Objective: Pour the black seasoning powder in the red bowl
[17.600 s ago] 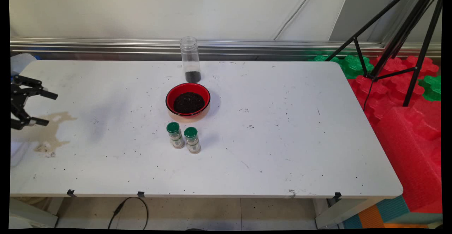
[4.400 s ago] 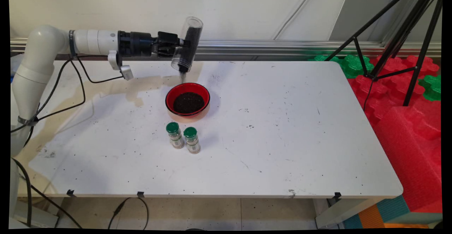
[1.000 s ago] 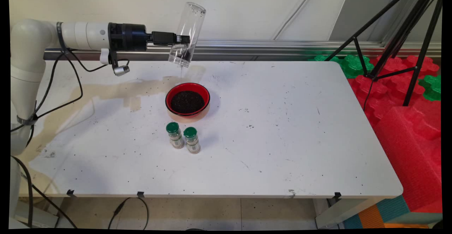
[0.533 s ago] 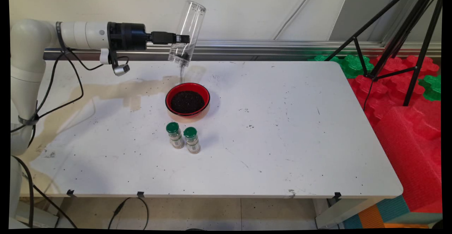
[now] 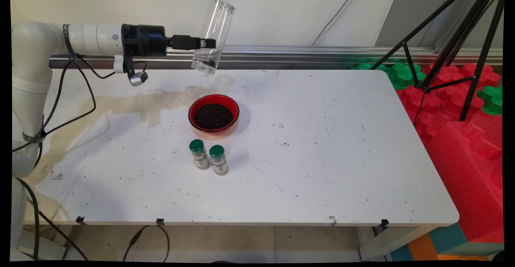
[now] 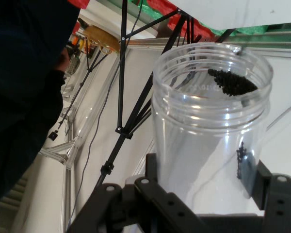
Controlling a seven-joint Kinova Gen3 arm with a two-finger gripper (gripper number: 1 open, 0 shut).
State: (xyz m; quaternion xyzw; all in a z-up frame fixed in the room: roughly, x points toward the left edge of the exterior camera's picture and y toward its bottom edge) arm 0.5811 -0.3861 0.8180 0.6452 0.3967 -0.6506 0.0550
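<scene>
A clear plastic jar (image 5: 212,37) hangs upside down and tilted in the air, its mouth pointing down above the far rim of the red bowl (image 5: 192,110). My gripper (image 5: 207,43) is shut on the jar's middle. In the hand view the jar (image 6: 203,145) stands between the black fingers, nearly empty, with a small clump of dark grains (image 6: 231,82) near its threaded mouth. The red bowl holds a heap of the same dark grains (image 5: 213,116). Two small green-capped spice jars (image 5: 209,159) stand side by side in front of the bowl.
A black tripod (image 5: 450,45) stands beyond the table's right end over red and green foam blocks (image 5: 462,130). An aluminium rail (image 5: 305,53) runs along the wall. The arm's brownish shadow and scattered grains mark the table's left half. Black cables (image 5: 76,98) hang from the arm.
Since a second ago the thin stream of grains from the jar's mouth into the bowl has stopped, and the clump inside the jar has shrunk. The arm has barely shifted.
</scene>
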